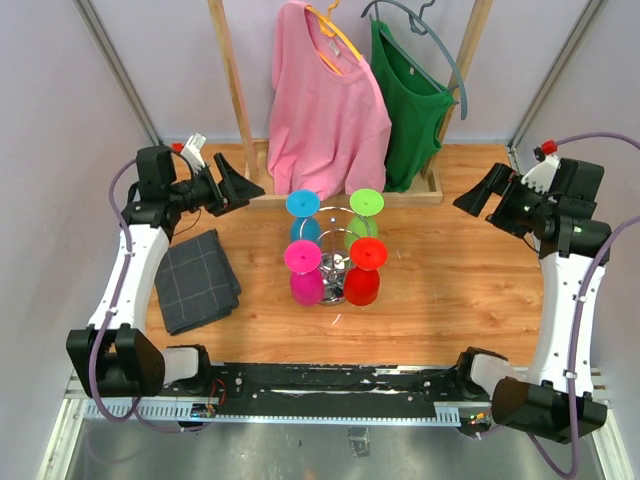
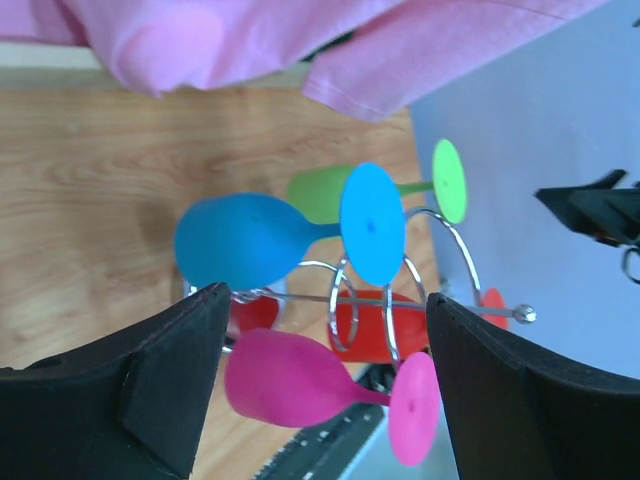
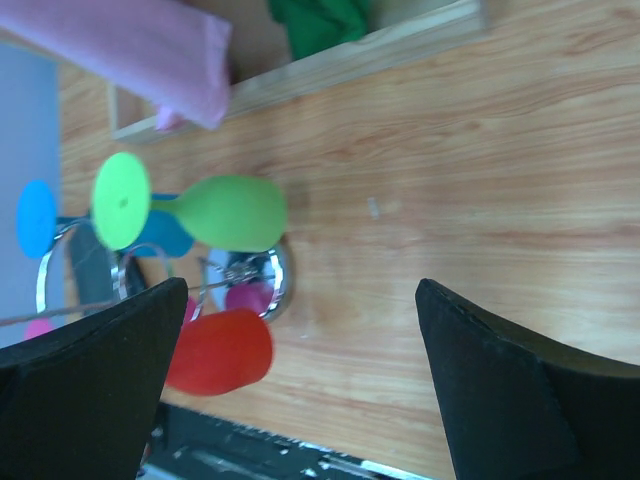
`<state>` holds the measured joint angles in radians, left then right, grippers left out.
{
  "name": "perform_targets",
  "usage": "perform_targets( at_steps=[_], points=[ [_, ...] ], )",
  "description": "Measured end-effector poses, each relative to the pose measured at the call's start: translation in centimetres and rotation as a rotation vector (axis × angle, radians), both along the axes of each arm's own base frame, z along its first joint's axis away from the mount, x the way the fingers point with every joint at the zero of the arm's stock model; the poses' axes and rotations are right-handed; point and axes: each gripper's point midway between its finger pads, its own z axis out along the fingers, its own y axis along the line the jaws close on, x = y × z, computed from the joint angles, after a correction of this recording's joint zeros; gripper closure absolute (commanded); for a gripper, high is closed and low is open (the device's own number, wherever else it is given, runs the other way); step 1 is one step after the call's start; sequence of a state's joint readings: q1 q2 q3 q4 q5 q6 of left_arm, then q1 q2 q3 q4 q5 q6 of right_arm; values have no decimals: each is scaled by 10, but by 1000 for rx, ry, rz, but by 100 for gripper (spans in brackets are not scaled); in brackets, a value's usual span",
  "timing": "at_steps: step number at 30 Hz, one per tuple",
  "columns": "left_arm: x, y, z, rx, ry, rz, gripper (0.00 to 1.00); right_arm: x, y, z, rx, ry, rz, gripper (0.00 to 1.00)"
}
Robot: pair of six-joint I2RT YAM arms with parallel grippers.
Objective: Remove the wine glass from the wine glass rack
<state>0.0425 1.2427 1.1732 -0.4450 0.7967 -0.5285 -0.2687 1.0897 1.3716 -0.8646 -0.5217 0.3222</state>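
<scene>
The chrome wire wine glass rack (image 1: pixel 335 262) stands mid-table with several plastic wine glasses hanging upside down: blue (image 1: pixel 303 212), green (image 1: pixel 364 208), pink (image 1: pixel 305 272) and red (image 1: pixel 364 270). My left gripper (image 1: pixel 243 188) is open and empty, left of the rack and apart from it. In the left wrist view the blue glass (image 2: pixel 250 240) and pink glass (image 2: pixel 300 380) show between my open fingers (image 2: pixel 150 390). My right gripper (image 1: pixel 472 198) is open and empty, right of the rack. The right wrist view shows the green glass (image 3: pixel 225 212), red glass (image 3: pixel 218 350) and rack base (image 3: pixel 270 285).
A tall wooden clothes rack (image 1: pixel 240 100) stands at the back with a pink shirt (image 1: pixel 325 110) and a green shirt (image 1: pixel 410 100) on hangers. A folded dark grey cloth (image 1: pixel 198 278) lies on the table at the left.
</scene>
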Motion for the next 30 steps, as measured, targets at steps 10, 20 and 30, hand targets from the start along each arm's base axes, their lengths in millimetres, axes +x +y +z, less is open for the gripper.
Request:
perform_targets(
  at_steps=[10,20,30],
  points=[
    [-7,-37,-26,-191,166,-104,29,-14,44,4,244,17,116,0],
    [1,-63,-16,-283,164,-172,39,-7,79,8,349,-26,214,1],
    [-2,-66,-26,-321,201,-179,48,-1,95,15,402,-59,253,1]
  ],
)
